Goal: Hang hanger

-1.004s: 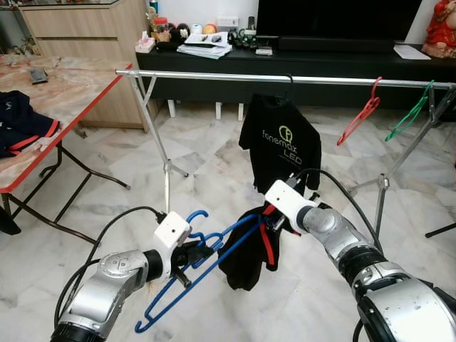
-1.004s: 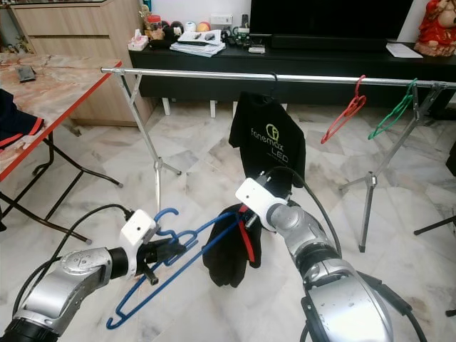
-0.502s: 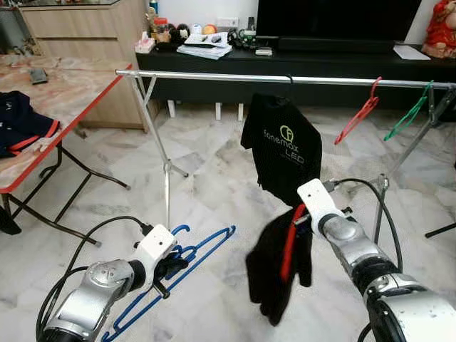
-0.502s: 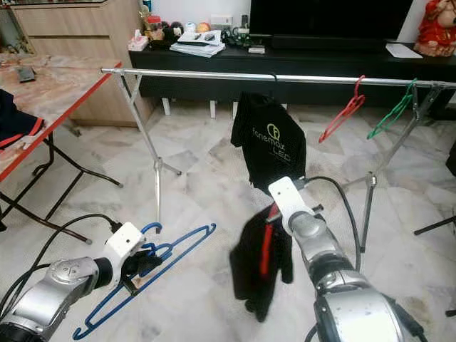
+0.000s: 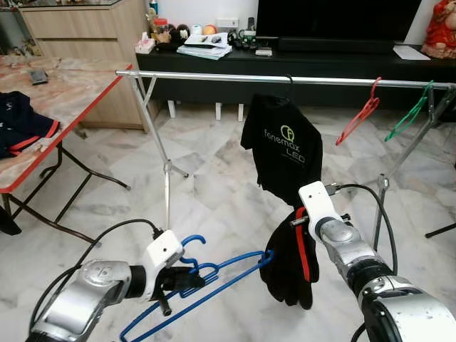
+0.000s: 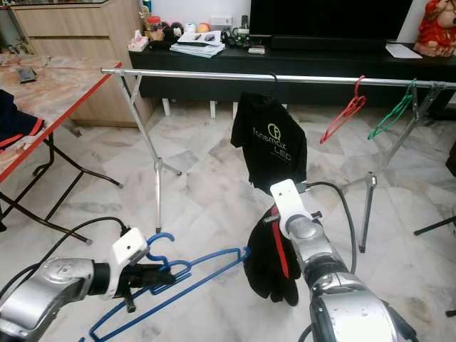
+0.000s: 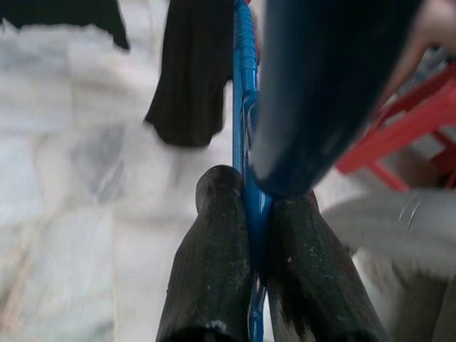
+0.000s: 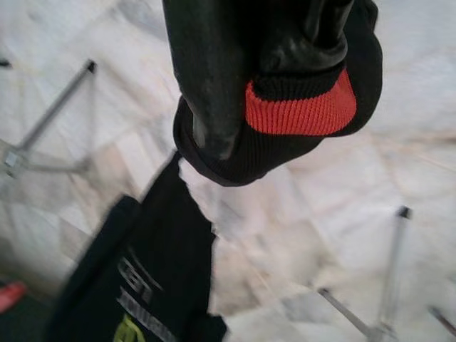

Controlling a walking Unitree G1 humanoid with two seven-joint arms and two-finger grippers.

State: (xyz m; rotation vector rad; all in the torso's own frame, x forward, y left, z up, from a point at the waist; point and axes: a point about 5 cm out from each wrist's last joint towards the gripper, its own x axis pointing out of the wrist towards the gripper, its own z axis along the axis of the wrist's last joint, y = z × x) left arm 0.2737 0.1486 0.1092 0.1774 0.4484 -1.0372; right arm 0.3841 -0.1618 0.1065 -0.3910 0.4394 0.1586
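My left gripper (image 5: 185, 280) is low at the left, shut on the neck of a blue hanger (image 5: 221, 274); in the left wrist view its fingers (image 7: 214, 249) pinch the blue wire (image 7: 244, 107). The hanger lies nearly level, and its far end reaches the edge of a black garment with red trim (image 5: 287, 267). My right gripper (image 5: 298, 219) is shut on that garment's red-edged top, and the cloth hangs limp below it. In the right wrist view the red band (image 8: 299, 107) sits beside the dark fingers. Behind runs the metal clothes rail (image 5: 214, 75).
A black printed T-shirt (image 5: 283, 146) hangs mid-rail, with a red hanger (image 5: 360, 112) and a green hanger (image 5: 410, 114) further right. A red-edged table (image 5: 64, 100) with dark clothing stands at the left. A black TV console (image 5: 320, 60) runs along the back. The floor is marble.
My left gripper has swung the blue hanger to the right until its end meets the garment. My right gripper has brought the garment slightly right and lower.
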